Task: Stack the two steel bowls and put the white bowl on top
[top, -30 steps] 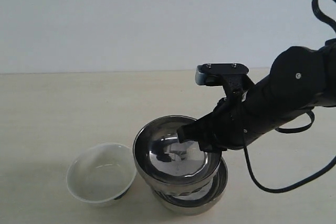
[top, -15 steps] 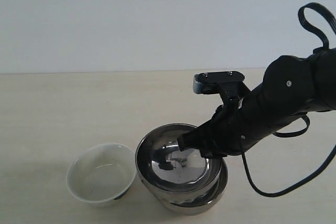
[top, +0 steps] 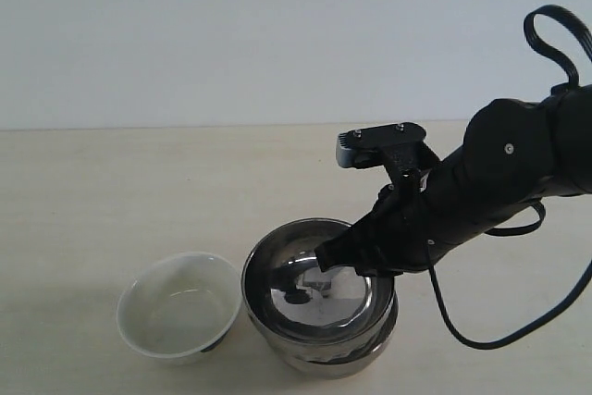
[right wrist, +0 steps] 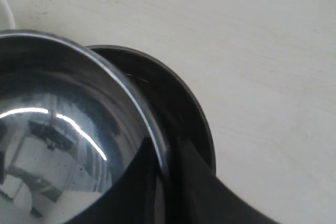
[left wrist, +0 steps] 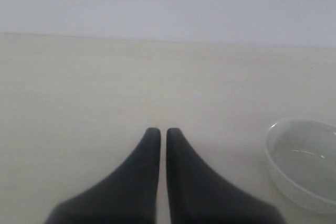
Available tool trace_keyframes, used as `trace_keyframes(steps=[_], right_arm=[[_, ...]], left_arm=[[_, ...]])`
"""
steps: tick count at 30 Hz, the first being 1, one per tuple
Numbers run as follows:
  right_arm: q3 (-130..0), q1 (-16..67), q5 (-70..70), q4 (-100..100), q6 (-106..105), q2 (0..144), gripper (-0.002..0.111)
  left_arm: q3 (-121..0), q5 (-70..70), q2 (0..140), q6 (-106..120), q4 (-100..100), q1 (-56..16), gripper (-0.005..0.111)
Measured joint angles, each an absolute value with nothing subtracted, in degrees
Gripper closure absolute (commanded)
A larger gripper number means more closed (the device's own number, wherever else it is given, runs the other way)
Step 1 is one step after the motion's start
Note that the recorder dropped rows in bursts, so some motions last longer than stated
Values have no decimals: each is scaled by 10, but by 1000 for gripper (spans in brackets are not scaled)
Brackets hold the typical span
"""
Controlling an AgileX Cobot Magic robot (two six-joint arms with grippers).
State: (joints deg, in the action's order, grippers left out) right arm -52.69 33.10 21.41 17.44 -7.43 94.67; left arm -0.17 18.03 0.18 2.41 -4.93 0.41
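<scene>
We pinch the top steel bowl's (top: 310, 298) rim in our right gripper (top: 326, 258), nesting it inside the lower bowl (top: 324, 353).

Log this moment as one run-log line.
step: nesting steel bowls | right gripper: shut on upper steel bowl rim, set in lower steel bowl | left gripper: shut, empty | white bowl: on table, untouched

Two steel bowls (top: 319, 307) sit nested near the worktop's (top: 120, 191) front edge. One white bowl (top: 180, 307) stands just beside them. Two robot grippers are in view, one per wrist camera.
</scene>
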Motion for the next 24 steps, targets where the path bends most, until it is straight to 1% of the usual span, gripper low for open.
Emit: trace_keyframes(steps=[6,8,10,12,14,15,24], right_arm=[[-527,331,212,172,-74,947,108],[-527,331,212,172,-74,947,106],[-527,331,209,172,-74,947,96],[-527,331,206,172,-74,947,80],[-527,331,202,172,-74,947,66],[-527,331,201,172,-74,947,63],[-527,331,183,172,-74,947,63]], left_arm=[[-2,180,2,24,-49,4,103],[-2,180,2,24,-49,4,103],[-2,180,2,24,-49,4,103],[-2,180,2,24,-49,4,103],[-2,180,2,24,-49,4,103],[-2,180,2,24,-49,4,103],[-2,180,2,24,-49,4,103]])
